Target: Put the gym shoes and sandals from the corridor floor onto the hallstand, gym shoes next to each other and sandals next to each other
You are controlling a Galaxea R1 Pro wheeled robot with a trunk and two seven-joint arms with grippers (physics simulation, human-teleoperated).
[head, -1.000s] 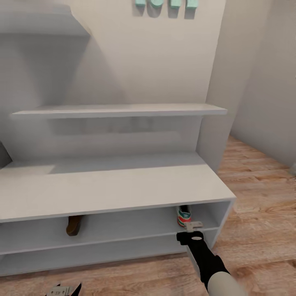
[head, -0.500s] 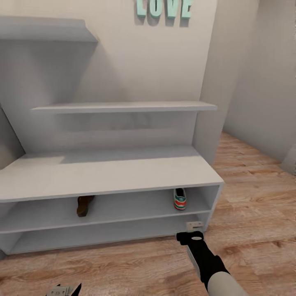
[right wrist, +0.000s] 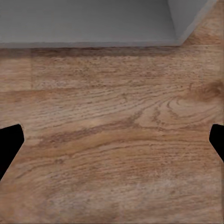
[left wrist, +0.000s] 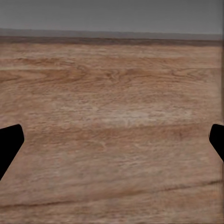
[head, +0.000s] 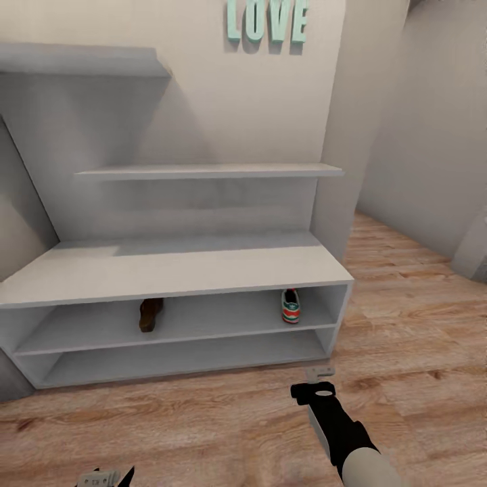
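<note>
Both hands are empty with fingers spread wide: your right hand (head: 320, 371) hangs low over the corridor floor (head: 419, 325) just in front of the hallstand (head: 169, 270), your left hand (head: 101, 478) near your base. One gym shoe (head: 291, 306) and one sandal (head: 150, 314) sit well apart on the upper open shelf row. Expect the sneaker to be light and soft-sided; pinch across the heel collar. The sandal looks stiffer and slim. From the right wrist you see the rack's bottom corner (right wrist: 186, 21); the left wrist sees bare planks (left wrist: 112, 121).

Soft even light, faint shelf shadows, perhaps slight blur.
</note>
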